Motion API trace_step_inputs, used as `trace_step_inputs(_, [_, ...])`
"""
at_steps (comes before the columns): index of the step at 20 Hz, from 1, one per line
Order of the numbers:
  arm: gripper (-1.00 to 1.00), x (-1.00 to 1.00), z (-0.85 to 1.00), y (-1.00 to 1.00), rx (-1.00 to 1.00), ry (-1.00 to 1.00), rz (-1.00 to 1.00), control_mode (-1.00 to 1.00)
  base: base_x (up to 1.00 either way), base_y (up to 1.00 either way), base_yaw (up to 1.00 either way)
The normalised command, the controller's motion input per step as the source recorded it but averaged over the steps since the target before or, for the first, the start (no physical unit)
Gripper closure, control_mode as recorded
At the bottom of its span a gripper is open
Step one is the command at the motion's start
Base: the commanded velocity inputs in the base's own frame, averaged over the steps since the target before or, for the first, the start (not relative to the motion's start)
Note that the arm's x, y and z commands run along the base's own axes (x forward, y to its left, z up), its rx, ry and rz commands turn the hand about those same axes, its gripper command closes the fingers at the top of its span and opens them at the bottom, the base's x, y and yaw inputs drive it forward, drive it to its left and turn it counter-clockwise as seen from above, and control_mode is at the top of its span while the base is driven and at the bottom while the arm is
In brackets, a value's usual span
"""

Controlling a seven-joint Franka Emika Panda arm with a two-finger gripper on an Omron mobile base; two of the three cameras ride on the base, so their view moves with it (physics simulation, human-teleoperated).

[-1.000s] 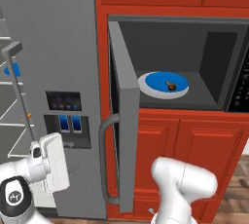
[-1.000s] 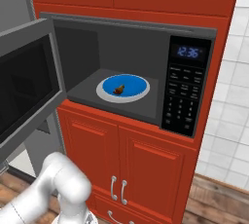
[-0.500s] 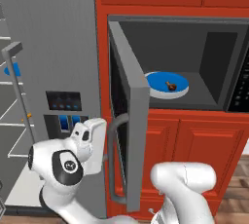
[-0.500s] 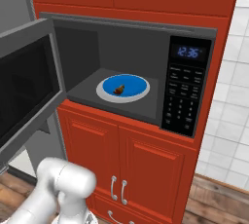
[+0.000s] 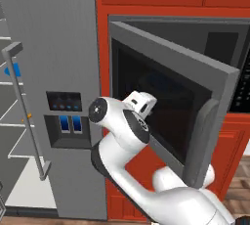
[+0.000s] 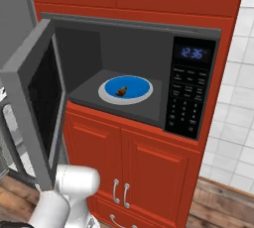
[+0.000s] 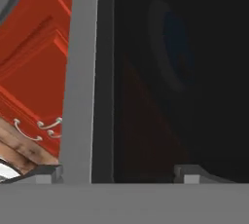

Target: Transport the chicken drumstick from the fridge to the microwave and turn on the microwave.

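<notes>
The chicken drumstick (image 6: pixel 121 91) lies on a round blue plate (image 6: pixel 134 87) inside the microwave's dark-grey cavity (image 6: pixel 84 58). The microwave door (image 5: pixel 171 106) stands half swung, its dark glass (image 7: pixel 185 72) and grey frame (image 7: pixel 82 72) close in front of the hand camera. My gripper (image 5: pixel 145 107) is pressed up to the outer face of that door, near its hinge side, well left of the curved handle (image 5: pixel 202 141). In the hand view my gripper (image 7: pixel 119 173) is open, fingertips (image 7: pixel 190 172) wide apart with nothing held. The fridge (image 5: pixel 58 48) stands to the left.
The fridge's dispenser panel (image 5: pixel 66 116) with blue lights is beside my arm. Its open left door shows a bar handle (image 5: pixel 27 111) and white shelves (image 5: pixel 10 136). Red cabinets (image 6: pixel 129 167) sit above and below the microwave; the black keypad (image 6: pixel 186 100) is to the right.
My arm swung from low left up to the microwave door. The door has turned from wide open toward the cavity. The drumstick and plate stayed put.
</notes>
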Motion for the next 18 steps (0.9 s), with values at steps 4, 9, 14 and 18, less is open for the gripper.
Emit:
trace_step_inputs(4, [-1.00,0.78,0.39,-1.00,0.42,-0.06,0.06,-1.00,0.00,0.00,0.00])
trace_step_inputs(9, [-1.00,0.90,0.01,-1.00,0.27,-0.11,0.13,-1.00,0.00,0.00,0.00])
trace_step_inputs(14, [-1.00,0.95,-0.02,-0.87,0.18,-0.17,0.16,-1.00,0.00,0.00,0.00])
trace_step_inputs(18, [-1.00,0.83,-0.02,-0.49,0.08,-0.23,0.16,-1.00,0.00,0.00,0.00])
